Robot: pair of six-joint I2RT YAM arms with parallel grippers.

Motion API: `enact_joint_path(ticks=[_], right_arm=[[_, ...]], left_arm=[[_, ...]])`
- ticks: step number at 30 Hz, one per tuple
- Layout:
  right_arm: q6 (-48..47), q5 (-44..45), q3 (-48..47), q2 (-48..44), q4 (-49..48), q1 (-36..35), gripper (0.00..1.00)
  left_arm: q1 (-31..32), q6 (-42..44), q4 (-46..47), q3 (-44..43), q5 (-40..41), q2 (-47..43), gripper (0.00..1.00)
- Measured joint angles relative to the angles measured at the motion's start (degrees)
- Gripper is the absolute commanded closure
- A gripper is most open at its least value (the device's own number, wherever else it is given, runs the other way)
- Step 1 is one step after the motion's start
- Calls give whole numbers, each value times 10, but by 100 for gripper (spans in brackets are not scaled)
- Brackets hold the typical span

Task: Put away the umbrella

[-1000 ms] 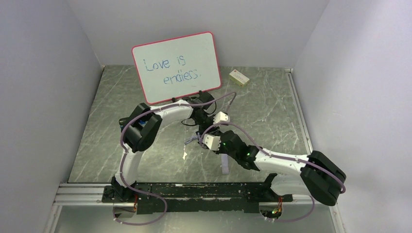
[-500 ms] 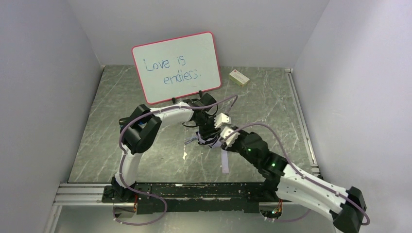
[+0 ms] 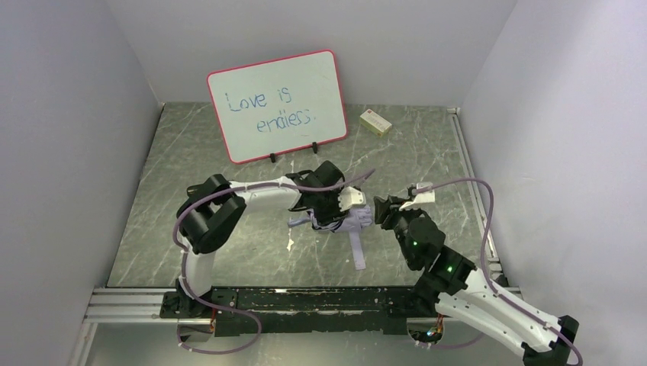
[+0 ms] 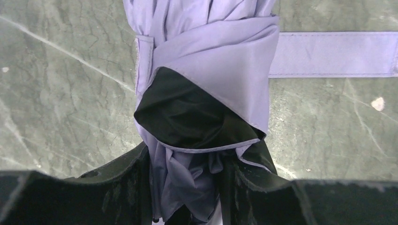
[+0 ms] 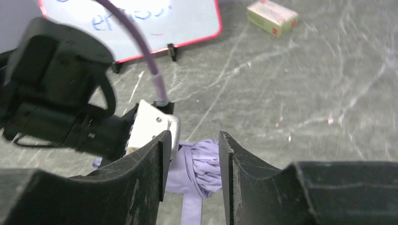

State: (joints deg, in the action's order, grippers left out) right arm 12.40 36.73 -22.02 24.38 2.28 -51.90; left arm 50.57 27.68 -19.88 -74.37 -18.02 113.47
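Note:
The umbrella (image 3: 355, 216) is a folded pale lavender bundle lying on the table's middle. Its closure strap (image 3: 357, 249) trails loose toward the near edge. In the left wrist view the bundle (image 4: 206, 61) shows black lining, and the strap (image 4: 333, 54) runs off to the right. My left gripper (image 3: 329, 216) is shut on the bundle's left end (image 4: 187, 185). My right gripper (image 3: 384, 210) is open and empty, just right of the umbrella and apart from it. In the right wrist view the umbrella's end (image 5: 202, 165) shows between the spread fingers (image 5: 150, 159).
A red-framed whiteboard (image 3: 277, 105) stands at the back, reading "Love is endless". A small cream box (image 3: 375, 122) lies at the back right. Grey walls close in the left, right and back sides. A purple cable loops over each arm.
My right arm has swung away from above the umbrella to its right side, and its gripper now faces the bundle's end. My left gripper has kept its hold and turned slightly.

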Motion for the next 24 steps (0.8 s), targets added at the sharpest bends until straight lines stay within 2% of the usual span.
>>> enact_joint_path(ticks=[3, 6, 11, 13, 20, 24], right_arm=[[90, 41, -23, 25, 60, 0, 56], [143, 59, -62, 74, 114, 0, 49], [185, 67, -116, 165, 179, 25, 45], [182, 37, -122, 185, 186, 73, 44], [151, -156, -144, 239, 156, 357, 42], [130, -251, -162, 290, 123, 433, 39]], left_arm=[[24, -8, 22, 18, 56, -11, 95], [54, -18, 38, 30, 127, -18, 95], [101, -42, 91, 56, 246, -25, 95], [116, -53, 117, 68, 290, -25, 95], [164, -49, 184, 100, 422, -17, 95], [180, -45, 202, 100, 468, -5, 95]])
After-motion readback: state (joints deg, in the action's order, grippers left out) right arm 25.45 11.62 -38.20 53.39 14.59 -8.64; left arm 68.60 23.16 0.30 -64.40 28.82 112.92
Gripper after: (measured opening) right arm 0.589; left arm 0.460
